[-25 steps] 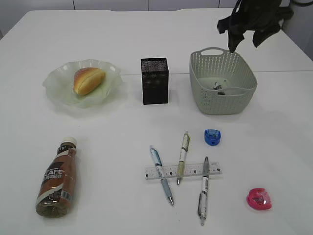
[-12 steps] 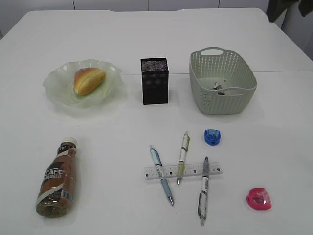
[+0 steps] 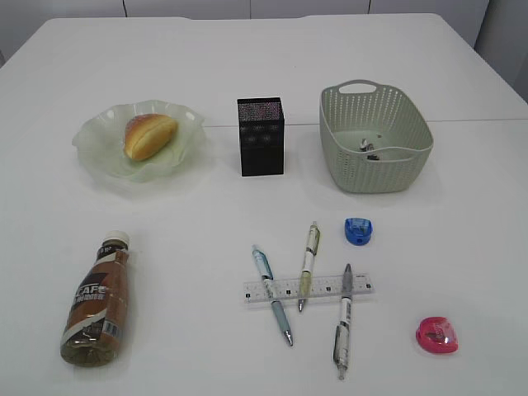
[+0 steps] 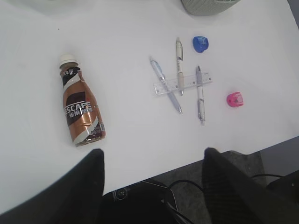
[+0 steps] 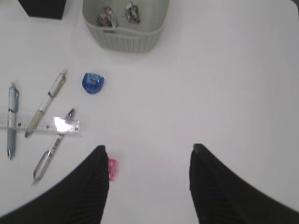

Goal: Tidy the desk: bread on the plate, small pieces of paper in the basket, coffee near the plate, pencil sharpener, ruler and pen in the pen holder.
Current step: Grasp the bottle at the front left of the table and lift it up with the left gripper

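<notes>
Looking across the desk (image 3: 247, 58), you have the bread (image 3: 149, 135) lying on the wavy green plate (image 3: 99, 157) at the back left, the black pen holder (image 3: 261, 136) standing upright in the middle, and the green basket (image 3: 374, 148) at the back right with two crumpled pieces of paper (image 5: 118, 14) inside it. Your coffee (image 3: 97, 300) bottle lies on its side near the front left edge, cap toward the plate but well apart from it. At the front centre the clear ruler (image 3: 308, 288) lies flat with three pens (image 3: 307, 265) crossing it. A blue sharpener (image 3: 358, 231) sits just behind the ruler's right end, and a pink sharpener (image 3: 437, 335) sits alone toward the front right.

Neither arm shows in the exterior view. Your left gripper (image 4: 154, 186) hangs above the front edge of the desk, fingers spread wide with nothing between them. Your right gripper (image 5: 148, 182) hovers over bare desk right of the pens, also spread and empty, its left finger (image 5: 79, 191) partly covering the pink sharpener.
</notes>
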Robot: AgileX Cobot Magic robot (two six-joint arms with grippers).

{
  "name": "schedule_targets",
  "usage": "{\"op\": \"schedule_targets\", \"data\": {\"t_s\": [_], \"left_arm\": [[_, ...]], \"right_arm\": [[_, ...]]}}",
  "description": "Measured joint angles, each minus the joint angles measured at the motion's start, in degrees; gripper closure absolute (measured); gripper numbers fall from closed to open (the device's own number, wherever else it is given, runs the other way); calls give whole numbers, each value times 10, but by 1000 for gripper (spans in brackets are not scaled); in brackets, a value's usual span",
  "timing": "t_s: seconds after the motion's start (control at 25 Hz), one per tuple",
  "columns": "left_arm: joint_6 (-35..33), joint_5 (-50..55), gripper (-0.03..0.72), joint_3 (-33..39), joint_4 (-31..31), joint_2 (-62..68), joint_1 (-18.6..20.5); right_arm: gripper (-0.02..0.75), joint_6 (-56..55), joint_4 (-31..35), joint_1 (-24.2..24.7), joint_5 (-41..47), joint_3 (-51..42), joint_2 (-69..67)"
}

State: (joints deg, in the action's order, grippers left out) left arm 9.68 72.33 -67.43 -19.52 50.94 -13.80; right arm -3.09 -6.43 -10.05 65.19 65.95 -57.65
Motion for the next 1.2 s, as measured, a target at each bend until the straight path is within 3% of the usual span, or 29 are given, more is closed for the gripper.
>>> {"op": "schedule_targets", "data": {"t_s": [0.16,0.36,0.72,1.2], "left_arm": [[0,0,211,0,4,0,0],[0,0,210,0,42,7,0],[25,0,116,0,90,113,0],[25,-13,106,0,110,321,0]], "right_arm": [[312,-15,0,0,8,-118,100],[314,-23,8,0,11,-185,180],[311,-107,-6,0,28,-192,189],[303,-113,-17,0,45,-192,189]]}}
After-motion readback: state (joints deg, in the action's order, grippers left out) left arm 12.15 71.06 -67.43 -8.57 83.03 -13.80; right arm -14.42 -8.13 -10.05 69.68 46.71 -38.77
